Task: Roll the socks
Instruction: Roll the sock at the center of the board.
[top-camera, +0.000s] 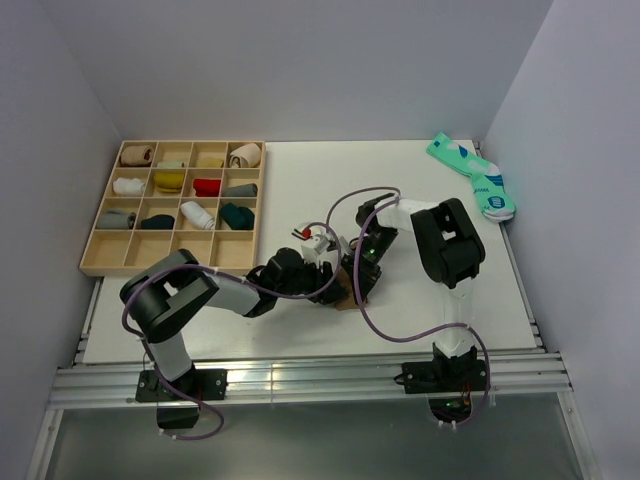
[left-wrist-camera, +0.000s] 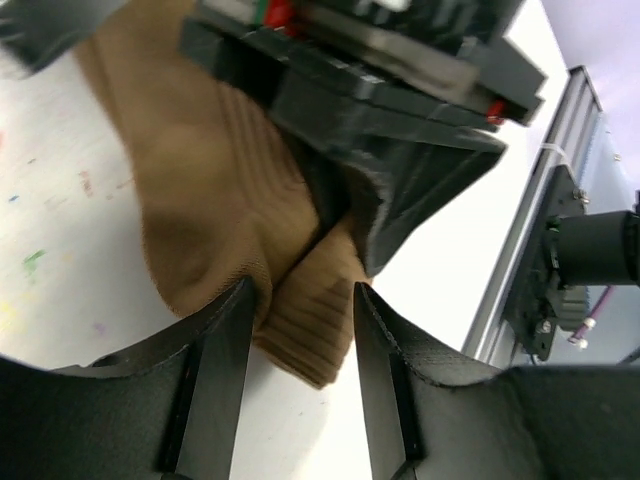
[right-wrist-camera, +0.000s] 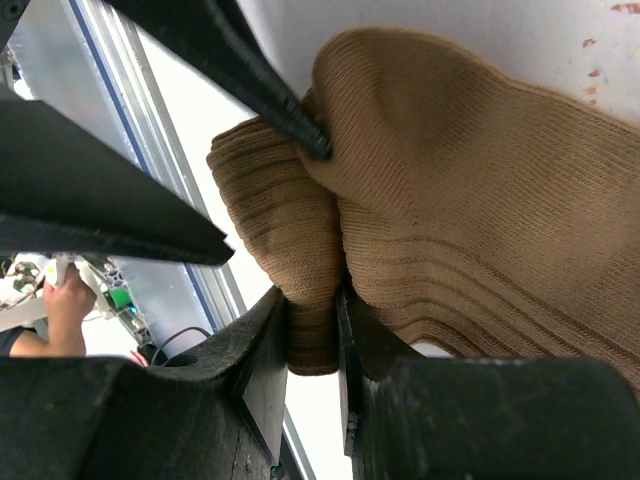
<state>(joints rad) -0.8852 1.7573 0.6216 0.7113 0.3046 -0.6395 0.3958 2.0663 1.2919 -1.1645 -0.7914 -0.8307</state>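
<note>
Item: tan sock (right-wrist-camera: 480, 200), folded, lying on the table (top-camera: 300, 180) toward 6 o'clock of its middle.
My right pincer (right-wrist-camera: 312, 312): clamped on a ribbed fold of it.
My left pincer (left-wrist-camera: 300, 300): jaws parted, astride another fold of that sock.
Teal pair (top-camera: 472, 175): at the table's 1 o'clock corner, well apart.

Wooden grid tray (top-camera: 165, 270) sits at the far-left of the white table (top-camera: 300, 170) (four columns of compartments). The table surface carries small coloured paint flecks (left-wrist-camera: 33, 262). An aluminium rail frame (top-camera: 320, 385) runs along the near edge.
</note>
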